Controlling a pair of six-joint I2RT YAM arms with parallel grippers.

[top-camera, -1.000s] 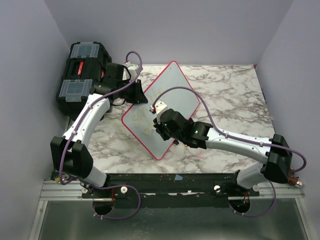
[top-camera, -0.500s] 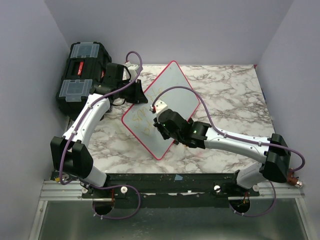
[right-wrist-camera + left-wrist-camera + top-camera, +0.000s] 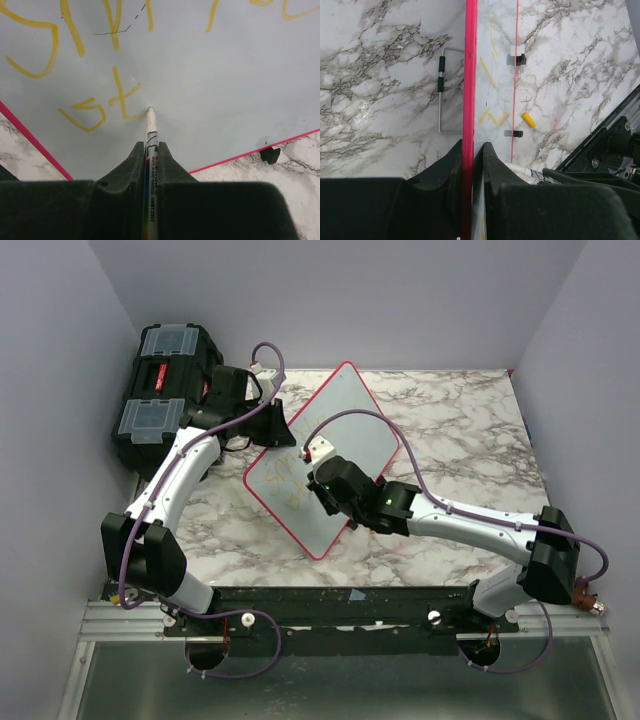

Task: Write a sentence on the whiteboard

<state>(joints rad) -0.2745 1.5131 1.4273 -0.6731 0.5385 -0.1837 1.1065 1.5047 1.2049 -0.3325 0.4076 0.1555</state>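
Top external view, left to right: a black toolbox [image 3: 160, 390] sits well to the left of the whiteboard [image 3: 352, 410], on the marble table [image 3: 460, 430]. The board lies diagonally across the table with one corner pointing toward the far wall.

The left gripper [image 3: 275, 430] is at the whiteboard's upper-left edge. In the left wrist view the left gripper [image 3: 472, 147] has its two fingers nearly closed, pinching the board's pink-red frame [image 3: 469, 60] from either side, so it is grasping the whiteboard by its rim.

Further right, the right gripper [image 3: 322, 488] hangs over the lower half of the board. In the right wrist view the right gripper [image 3: 151, 146] is clenched on a slim white marker [image 3: 150, 127], which runs straight out between its fingers. The marker's tip touches the white surface just right of the last yellow-orange stroke. The sentence [image 3: 121, 96] is in two lines on the whiteboard: larger letters above, and a small "st" below, beside the tip.

Compared with a second ago, the right wrist has slid a little toward the far wall across the whiteboard. The left arm, its grip on the frame and the board itself have not shifted, and both grippers are closed just as tightly as before.
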